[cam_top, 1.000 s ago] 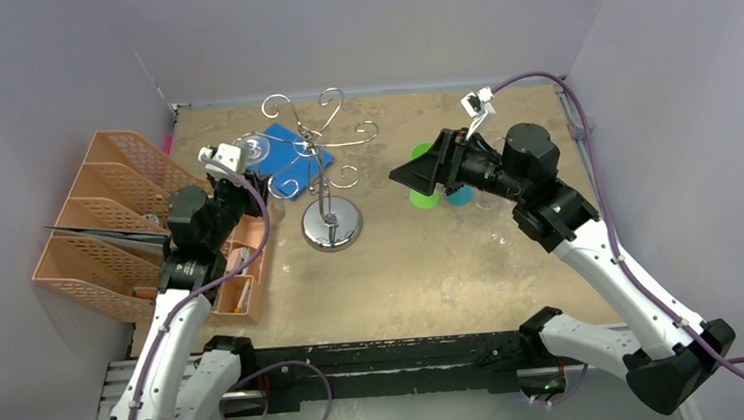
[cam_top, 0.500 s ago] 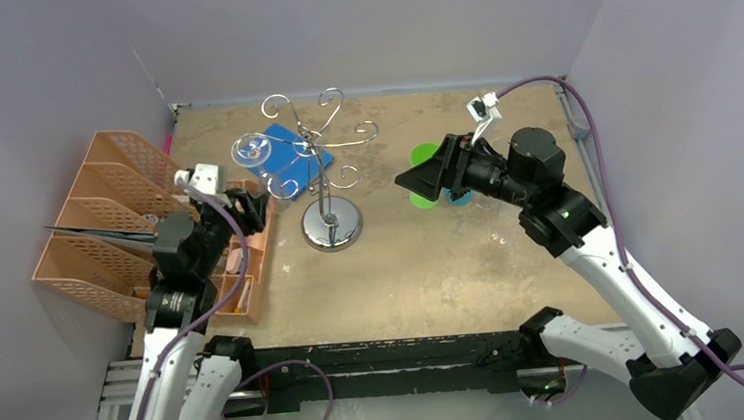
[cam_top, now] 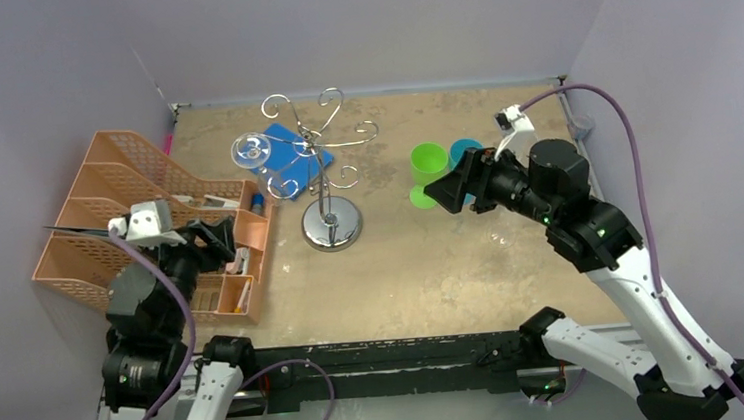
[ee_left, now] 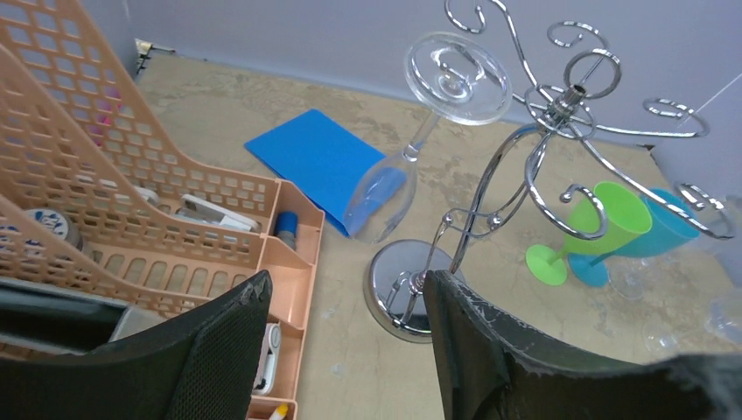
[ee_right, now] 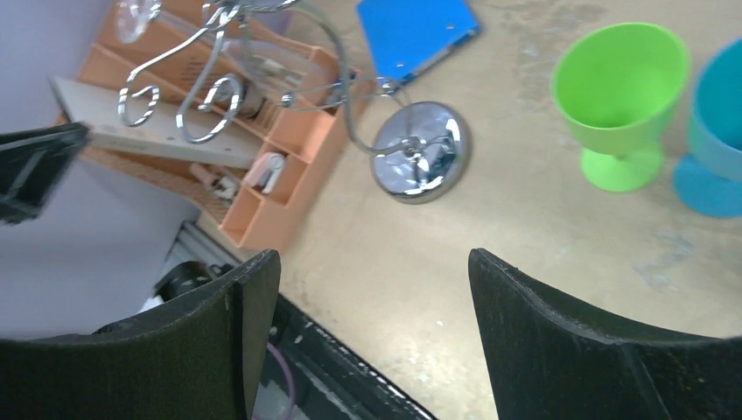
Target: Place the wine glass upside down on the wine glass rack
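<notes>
A clear stemmed wine glass (ee_left: 381, 197) hangs bowl-down and tilted from a left arm of the silver chrome wire rack (ee_left: 557, 107), far left on the bench (cam_top: 433, 265). The left pincer (ee_left: 346, 280) and right pincer (ee_right: 372, 258) gape wide and empty, well apart from it. Any retreat should avoid the scrolls. Whether the foot is fully seated is unclear.

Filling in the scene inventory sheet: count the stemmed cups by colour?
Clear wine glass, hanging on the wine glass rack: 1
Green goblet: 1
Teal goblet: 1
Total: 3
Not counted: faint clear shapes by the goblets, too unclear to tell.
</notes>
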Controlling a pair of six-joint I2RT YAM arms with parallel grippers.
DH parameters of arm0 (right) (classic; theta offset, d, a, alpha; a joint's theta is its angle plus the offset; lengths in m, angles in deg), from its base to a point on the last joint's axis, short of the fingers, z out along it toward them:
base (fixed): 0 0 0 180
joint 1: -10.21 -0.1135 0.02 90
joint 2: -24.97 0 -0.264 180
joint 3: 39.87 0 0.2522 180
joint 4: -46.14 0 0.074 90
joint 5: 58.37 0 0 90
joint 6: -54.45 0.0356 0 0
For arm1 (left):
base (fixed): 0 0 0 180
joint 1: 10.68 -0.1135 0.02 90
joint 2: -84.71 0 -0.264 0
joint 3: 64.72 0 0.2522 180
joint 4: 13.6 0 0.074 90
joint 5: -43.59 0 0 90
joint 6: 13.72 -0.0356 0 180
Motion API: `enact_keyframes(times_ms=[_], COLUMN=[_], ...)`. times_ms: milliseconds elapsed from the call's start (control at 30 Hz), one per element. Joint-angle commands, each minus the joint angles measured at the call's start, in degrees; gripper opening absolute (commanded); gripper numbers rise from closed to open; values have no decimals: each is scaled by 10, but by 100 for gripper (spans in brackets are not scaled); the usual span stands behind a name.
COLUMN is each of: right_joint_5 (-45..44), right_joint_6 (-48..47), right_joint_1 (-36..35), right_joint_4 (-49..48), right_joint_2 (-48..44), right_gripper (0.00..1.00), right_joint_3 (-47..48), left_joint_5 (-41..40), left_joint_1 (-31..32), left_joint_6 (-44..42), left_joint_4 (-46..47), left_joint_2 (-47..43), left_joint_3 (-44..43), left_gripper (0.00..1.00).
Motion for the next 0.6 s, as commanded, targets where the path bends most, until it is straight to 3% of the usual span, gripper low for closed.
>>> enact_keyframes(times_ms=[0, 167, 300, 467, 567], right_joint_5=[-95, -128, -159, -230, -269], right_joint_6=[-47, -61, -46, -38, -39], right_joint_1=[-4, -4, -3, -3, -3], right_joint_4=[105, 193, 226, 235, 223], right_joint_2=[0, 38, 72, 123, 164], right_gripper=[81, 80, 79, 75, 73], right_joint_3=[50, 101, 109, 122, 138], left_joint_5=[-21, 53, 115, 173, 213], left_joint_1=[-4, -4, -4, -3, -4], left_joint_6=[22, 18, 18, 9, 24], left_joint_4=[-106, -160, -152, -128, -114], left_joint_2=[-6, 33, 46, 52, 64], left_joint_3=[-83, -175, -214, -235, -232], left_gripper=[65, 75, 82, 71, 71])
